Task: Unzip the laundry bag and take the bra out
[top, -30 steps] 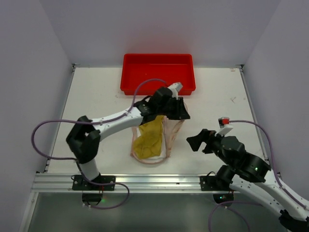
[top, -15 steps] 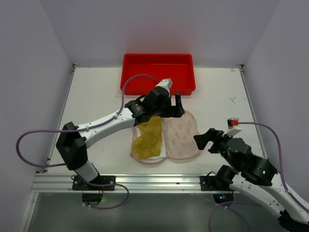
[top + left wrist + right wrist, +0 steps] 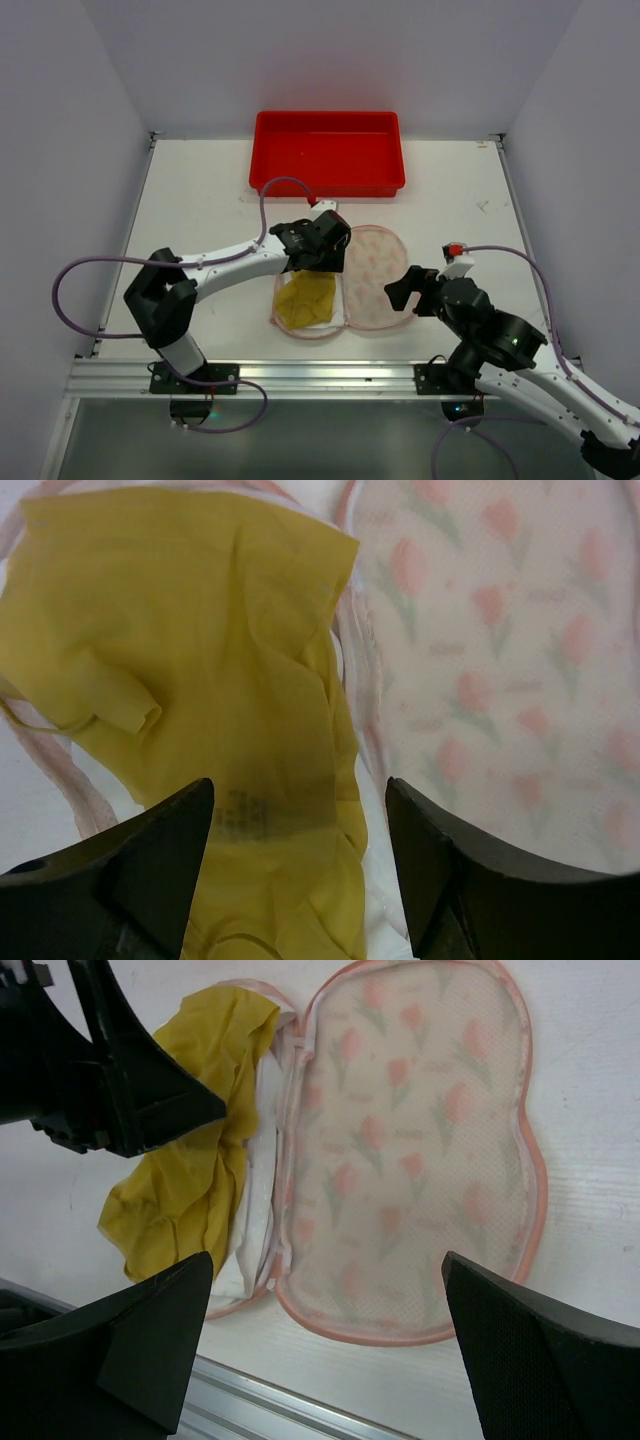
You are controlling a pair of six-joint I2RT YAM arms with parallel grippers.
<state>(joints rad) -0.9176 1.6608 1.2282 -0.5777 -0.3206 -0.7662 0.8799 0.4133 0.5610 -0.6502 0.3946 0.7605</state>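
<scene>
The laundry bag lies unzipped and spread open on the table, its printed flap [image 3: 378, 276] folded out flat to the right. The bra [image 3: 304, 300], mustard yellow with white fabric beside it, lies in the bag's left half. My left gripper [image 3: 318, 260] is open and empty just above the bra's far end. In the left wrist view it [image 3: 300, 880] stands astride the bra [image 3: 200, 660], with the flap [image 3: 500, 630] to the right. My right gripper [image 3: 403, 288] is open and empty by the flap's right edge. The right wrist view [image 3: 325, 1360] shows the flap [image 3: 410, 1150] and the bra [image 3: 190, 1170].
A red plastic tray [image 3: 328, 186] stands at the back, just behind the bag. An aluminium rail [image 3: 320, 378] runs along the table's near edge. White walls enclose the table at left, right and back. My left gripper's fingers [image 3: 130, 1090] show in the right wrist view.
My left gripper laid the bag's flap over to the right, let it go, and moved back left over the bra. My right gripper stayed by the flap's edge.
</scene>
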